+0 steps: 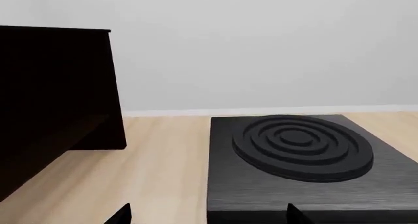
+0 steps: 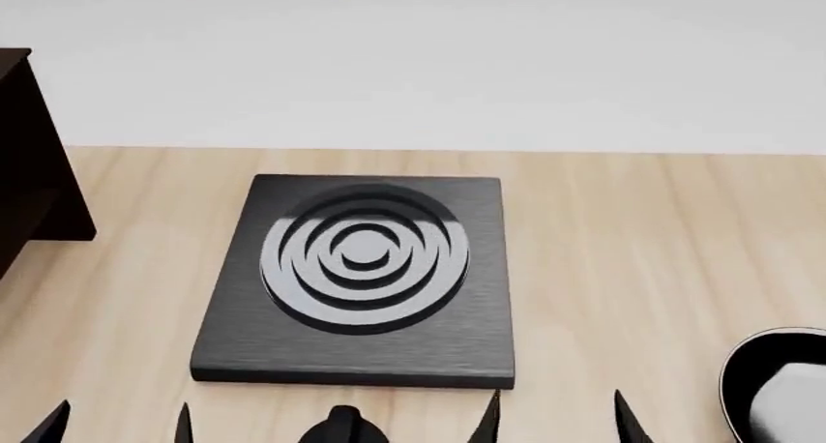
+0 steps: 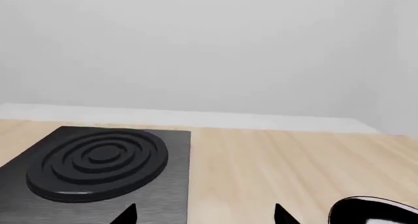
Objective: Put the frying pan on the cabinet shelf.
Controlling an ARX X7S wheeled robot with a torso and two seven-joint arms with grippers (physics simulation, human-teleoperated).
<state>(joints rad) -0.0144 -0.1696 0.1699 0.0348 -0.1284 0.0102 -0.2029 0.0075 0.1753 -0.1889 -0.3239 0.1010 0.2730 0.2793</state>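
The frying pan sits on the wooden table at the front right edge of the head view, cut off by the frame. I see its black wall, pale rim and pale grey base, but not its handle. It also shows in the right wrist view. The dark cabinet shelf stands at the far left and fills the side of the left wrist view. My left gripper is open and empty at the front left. My right gripper is open and empty, left of the pan.
A square black burner plate with concentric rings lies mid-table between the cabinet and the pan; it also shows in the left wrist view and the right wrist view. A small dark rounded shape sits at the front edge. A pale wall lies behind.
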